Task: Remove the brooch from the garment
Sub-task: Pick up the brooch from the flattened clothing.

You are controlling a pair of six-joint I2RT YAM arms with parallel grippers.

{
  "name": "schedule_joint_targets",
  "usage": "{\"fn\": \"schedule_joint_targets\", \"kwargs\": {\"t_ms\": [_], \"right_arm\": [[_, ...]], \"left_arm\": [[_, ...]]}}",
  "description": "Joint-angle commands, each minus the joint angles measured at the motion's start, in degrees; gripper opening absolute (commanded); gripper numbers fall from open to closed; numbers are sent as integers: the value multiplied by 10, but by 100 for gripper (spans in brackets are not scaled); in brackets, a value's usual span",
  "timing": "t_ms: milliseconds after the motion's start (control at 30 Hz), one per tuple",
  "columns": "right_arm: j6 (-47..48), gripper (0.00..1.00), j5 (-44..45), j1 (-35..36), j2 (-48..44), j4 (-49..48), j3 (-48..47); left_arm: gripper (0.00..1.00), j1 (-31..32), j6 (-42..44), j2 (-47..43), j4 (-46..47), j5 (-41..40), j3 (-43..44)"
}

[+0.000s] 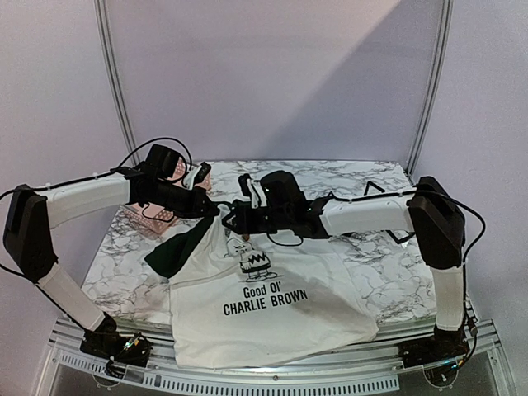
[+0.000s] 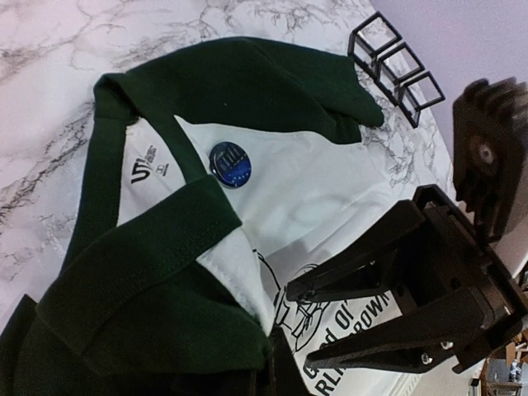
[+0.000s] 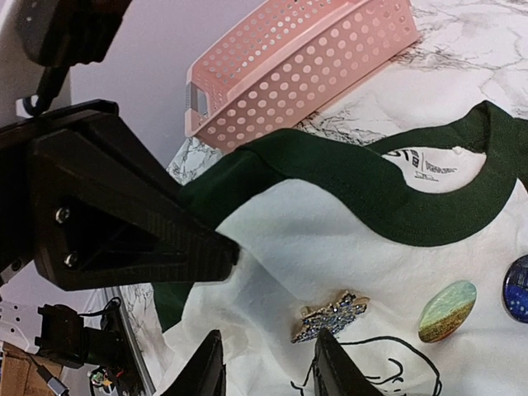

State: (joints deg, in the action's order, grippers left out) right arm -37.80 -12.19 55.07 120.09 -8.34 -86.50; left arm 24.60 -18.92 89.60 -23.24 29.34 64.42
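The garment is a white T-shirt with dark green sleeves, lying on the marble table. Three brooches are pinned below its collar: a gold and blue sparkly brooch, a green oval one and a round blue one, which also shows in the left wrist view. My right gripper is open just above the shirt, with the sparkly brooch at the tip of one finger. My left gripper is shut on a fold of the white cloth and holds it up.
A pink perforated basket stands at the back left of the table, behind my left gripper. A black wire cube frame lies on the marble beyond the shirt's far sleeve. The shirt's hem reaches the table's front edge.
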Motion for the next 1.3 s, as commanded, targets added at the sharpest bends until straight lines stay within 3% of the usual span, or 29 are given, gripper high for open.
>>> {"fn": "schedule_joint_targets", "kwargs": {"t_ms": [0, 933, 1267], "right_arm": [[-32, 34, 23, 3, 30, 35, -34], [-35, 32, 8, 3, 85, 56, -93], [-45, 25, 30, 3, 96, 77, -104]], "left_arm": [[0, -6, 0, 2, 9, 5, -7], [0, -6, -2, 6, 10, 10, -9], [0, -6, -2, 7, 10, 11, -8]]}}
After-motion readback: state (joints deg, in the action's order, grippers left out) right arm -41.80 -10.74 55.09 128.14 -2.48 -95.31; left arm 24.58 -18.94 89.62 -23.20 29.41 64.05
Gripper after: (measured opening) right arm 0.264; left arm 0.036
